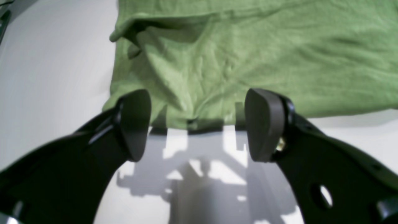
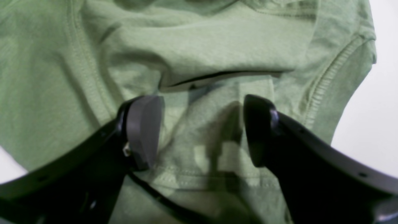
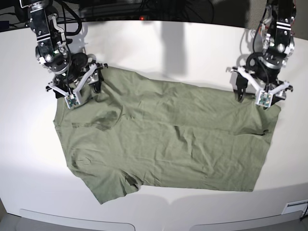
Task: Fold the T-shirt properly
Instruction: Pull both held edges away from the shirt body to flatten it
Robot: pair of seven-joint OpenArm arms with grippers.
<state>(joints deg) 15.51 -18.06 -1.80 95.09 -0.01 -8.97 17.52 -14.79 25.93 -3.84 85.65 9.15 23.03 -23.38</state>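
T-shirt [image 3: 163, 139]: lies spread and wrinkled across the white table [image 3: 159, 43], one sleeve toward the near edge, the far corners under the two arms.

Left gripper [image 1: 197, 124]: jaws spread wide and empty, poised just off the shirt's edge over bare table; nothing sits between the pads.

Right gripper [image 2: 202, 130]: jaws parted over the seamed cloth near a sleeve opening, gripping nothing that I can see (whether its tips touch the fabric I cannot tell).

Risk, uneven start: the left gripper stands off the cloth while the right one is over it, so a pinch made now could catch only one corner and drag the shirt askew.

Risk, layers: the right jaws sit above a lapped seam, so closing there may take one layer only, or bunch both, and leave a crooked fold.

Risk, wrinkles: creases run across the body; folding over them would likely press them in.

Writing and labels: none readable in any view; no neck label, logo or print shows on the shirt or the grippers.
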